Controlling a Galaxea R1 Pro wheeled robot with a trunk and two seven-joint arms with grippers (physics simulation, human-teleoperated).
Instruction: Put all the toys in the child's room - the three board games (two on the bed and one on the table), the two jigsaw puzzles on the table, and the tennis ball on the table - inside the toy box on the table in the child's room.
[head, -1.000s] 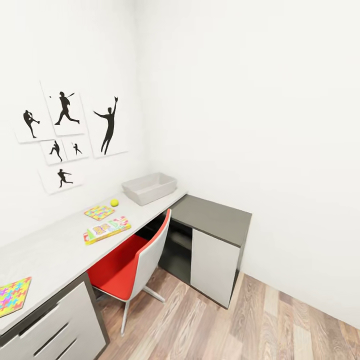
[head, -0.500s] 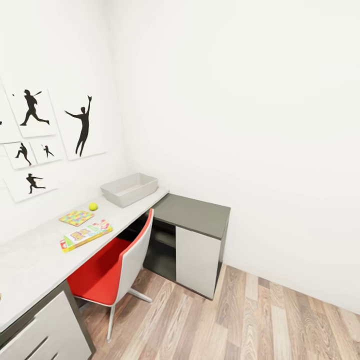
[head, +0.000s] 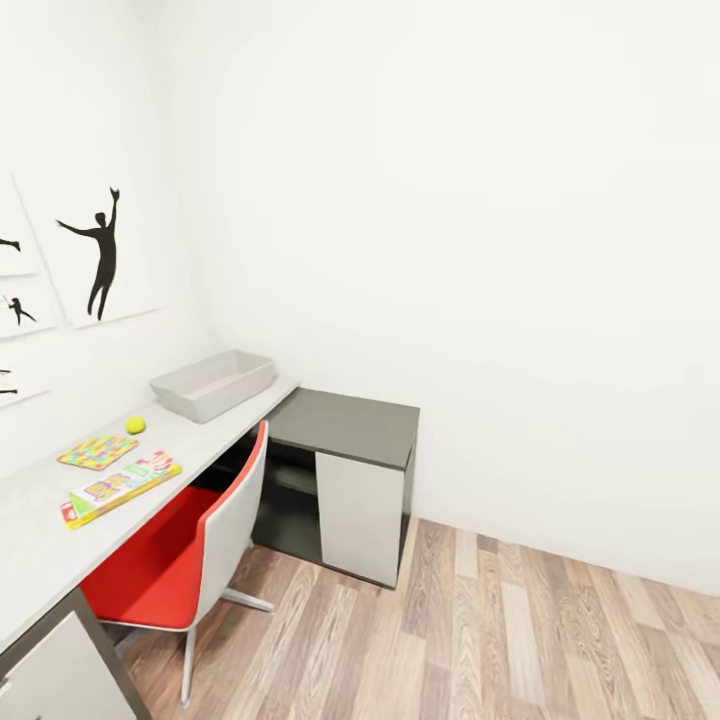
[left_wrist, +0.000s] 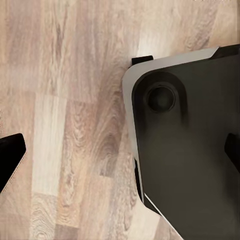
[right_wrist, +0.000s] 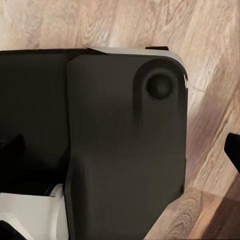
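Toys lie on the table (head: 40, 530), all placed here relative to the toy box (head: 214, 383), which sits at the desktop's far end beside the dark cabinet top (head: 350, 428). Nearest the box is the tennis ball (head: 135, 425); just beyond it lies a jigsaw puzzle (head: 97, 452), then a board game (head: 120, 487) with a yellow border. A red chair (head: 185, 550) is tucked under the table edge below them.

Judging by looks, the ball is light and liable to roll, best pinched across its middle; the puzzle mat is thin and probably floppy, so an edge grip suits; the game box is stiff, graspable by a long side.

Both wrist views look down on wood floor and the robot's dark base. Left gripper (left_wrist: 120, 152): fingertips far apart, spread and empty. Right gripper: I cannot tell.
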